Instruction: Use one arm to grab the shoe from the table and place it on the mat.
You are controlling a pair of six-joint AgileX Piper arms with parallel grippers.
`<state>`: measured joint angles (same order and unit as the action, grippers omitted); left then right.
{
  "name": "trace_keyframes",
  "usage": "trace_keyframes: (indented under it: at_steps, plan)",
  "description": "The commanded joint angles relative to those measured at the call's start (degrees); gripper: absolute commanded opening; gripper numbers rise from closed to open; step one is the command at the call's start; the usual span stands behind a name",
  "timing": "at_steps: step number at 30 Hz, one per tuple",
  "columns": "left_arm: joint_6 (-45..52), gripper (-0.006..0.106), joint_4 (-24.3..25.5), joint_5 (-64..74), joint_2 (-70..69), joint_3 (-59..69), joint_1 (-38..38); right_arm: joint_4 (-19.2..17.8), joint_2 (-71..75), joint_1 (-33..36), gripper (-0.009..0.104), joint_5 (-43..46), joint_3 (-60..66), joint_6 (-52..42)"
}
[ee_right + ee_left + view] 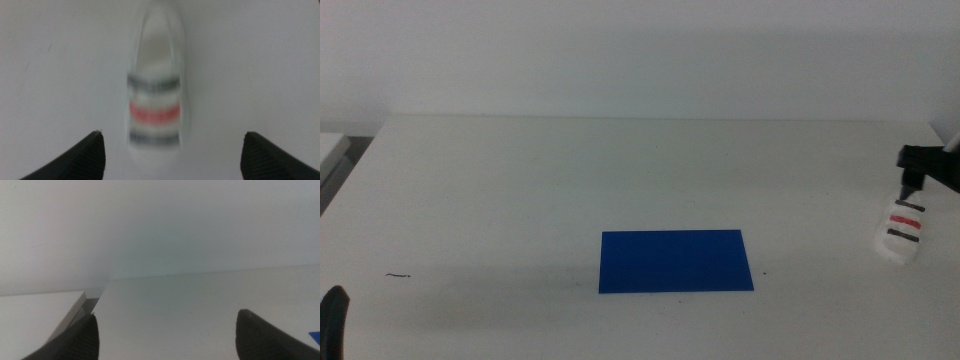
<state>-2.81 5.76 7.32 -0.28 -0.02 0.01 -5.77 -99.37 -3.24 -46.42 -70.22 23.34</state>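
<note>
The white shoe with two black straps and a red one lies on the white table at the far right. The blue mat lies flat near the table's front middle, well left of the shoe. My right gripper hangs just above the shoe's far end; in the right wrist view it is open, its jaws set wide on either side of the blurred shoe, not touching it. My left gripper is open and empty, waiting at the front left corner.
A thin dark speck or thread lies on the table at the front left. A lower grey-white surface adjoins the table's left edge. A corner of the mat shows in the left wrist view.
</note>
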Motion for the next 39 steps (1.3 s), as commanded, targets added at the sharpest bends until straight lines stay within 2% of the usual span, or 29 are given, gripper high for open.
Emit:
trace_keyframes:
  at_steps: [1, 6, 11, 13, 15, 17, 20, 22, 26, 35, 39]
  plan:
    - [-0.1, 0.094, -0.2, -0.7, 0.3, 0.0, 0.0, -2.5, -4.6, -0.4, 0.091, 3.4, -2.9, 1.3]
    - [-0.1, 0.094, -0.2, -0.7, 0.3, 0.0, 0.0, -5.5, -11.2, -0.2, 0.091, 5.9, -6.3, 3.8]
    - [-0.1, 0.094, -0.2, -0.7, 0.3, 0.0, 0.0, -5.6, -14.3, -0.2, 0.089, 7.2, -6.6, 5.1]
    - [-0.1, 0.094, -0.2, -0.7, 0.3, 0.0, 0.0, -5.5, -14.8, -0.2, 0.084, 7.4, -6.6, 5.4]
    - [-0.1, 0.094, -0.2, -0.7, 0.3, 0.0, 0.0, -5.5, -15.2, -0.2, 0.072, 7.3, -6.6, 5.6]
    - [-0.1, 0.094, -0.2, -0.7, 0.3, 0.0, 0.0, -5.0, -15.2, -0.1, 0.050, 7.0, -6.6, 5.6]
    - [-0.1, 0.094, -0.2, -0.7, 0.3, 0.0, 0.0, -4.4, -14.7, 0.6, 0.012, 6.2, -6.6, 6.0]
    - [-0.1, 0.094, -0.2, -0.7, 0.3, 0.0, 0.0, -4.4, -13.4, 2.2, 0.001, 3.3, -7.1, 8.8]
    - [-0.1, 0.094, -0.2, -0.7, 0.3, 0.0, 0.0, -4.7, -10.3, 7.8, 0.004, -2.1, -9.2, 12.5]
    - [-0.1, 0.094, -0.2, -0.7, 0.3, 0.0, 0.0, -4.8, -13.0, 30.4, 0.006, -5.2, -17.9, 25.4]
    - [-0.1, 0.094, -0.2, -0.7, 0.3, 0.0, 0.0, -4.8, -16.3, 36.9, 0.006, -6.6, -21.9, 28.8]
